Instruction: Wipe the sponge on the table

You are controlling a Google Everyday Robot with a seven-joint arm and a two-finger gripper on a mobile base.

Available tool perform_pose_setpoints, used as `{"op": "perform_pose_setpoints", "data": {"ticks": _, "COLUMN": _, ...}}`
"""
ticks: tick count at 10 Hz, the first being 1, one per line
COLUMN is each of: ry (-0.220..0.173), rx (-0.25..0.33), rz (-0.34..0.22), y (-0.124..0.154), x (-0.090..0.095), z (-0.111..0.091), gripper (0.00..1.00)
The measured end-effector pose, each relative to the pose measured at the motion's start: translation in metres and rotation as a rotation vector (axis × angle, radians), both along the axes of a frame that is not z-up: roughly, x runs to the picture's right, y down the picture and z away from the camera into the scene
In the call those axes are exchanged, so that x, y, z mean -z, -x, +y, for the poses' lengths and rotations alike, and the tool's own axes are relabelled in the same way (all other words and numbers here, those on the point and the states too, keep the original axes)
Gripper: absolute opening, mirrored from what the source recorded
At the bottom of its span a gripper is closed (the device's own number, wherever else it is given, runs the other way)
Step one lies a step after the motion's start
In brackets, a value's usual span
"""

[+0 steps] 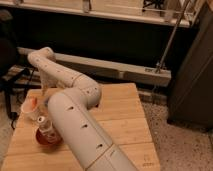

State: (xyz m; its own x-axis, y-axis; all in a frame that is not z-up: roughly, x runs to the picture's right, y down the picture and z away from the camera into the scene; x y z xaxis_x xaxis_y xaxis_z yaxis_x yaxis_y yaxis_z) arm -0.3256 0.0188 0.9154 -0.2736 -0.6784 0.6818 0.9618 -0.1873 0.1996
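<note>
The table (120,112) is a light wooden plank top filling the lower middle of the camera view. My white arm rises from the bottom centre, bends at an elbow over the table, and reaches back to the left. The gripper (47,88) hangs down from the wrist over the table's far left edge and shows only in part. The sponge is hidden; I cannot make it out near the gripper or behind the arm.
A red bowl (43,140) with a small bottle (45,126) in it sits at the front left, against my arm. A white cup (29,109) stands behind it. A metal rail (125,70) runs behind the table, and a dark cabinet (192,75) stands at the right.
</note>
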Motion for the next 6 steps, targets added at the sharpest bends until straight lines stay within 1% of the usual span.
{"op": "perform_pose_setpoints", "data": {"ticks": 1, "ry": 0.01, "rx": -0.057, "rz": 0.112, "y": -0.007, "x": 0.001, "z": 0.005, "gripper": 0.8}}
{"op": "perform_pose_setpoints", "data": {"ticks": 2, "ry": 0.015, "rx": -0.099, "rz": 0.183, "y": -0.01, "x": 0.002, "z": 0.007, "gripper": 0.8}}
{"op": "perform_pose_setpoints", "data": {"ticks": 3, "ry": 0.025, "rx": -0.158, "rz": 0.269, "y": -0.012, "x": 0.004, "z": 0.011, "gripper": 0.8}}
{"op": "perform_pose_setpoints", "data": {"ticks": 4, "ry": 0.038, "rx": -0.208, "rz": 0.333, "y": -0.011, "x": 0.007, "z": 0.014, "gripper": 0.8}}
{"op": "perform_pose_setpoints", "data": {"ticks": 5, "ry": 0.045, "rx": -0.238, "rz": 0.372, "y": -0.012, "x": 0.008, "z": 0.016, "gripper": 0.8}}
{"op": "perform_pose_setpoints", "data": {"ticks": 6, "ry": 0.05, "rx": -0.254, "rz": 0.394, "y": -0.012, "x": 0.009, "z": 0.018, "gripper": 0.8}}
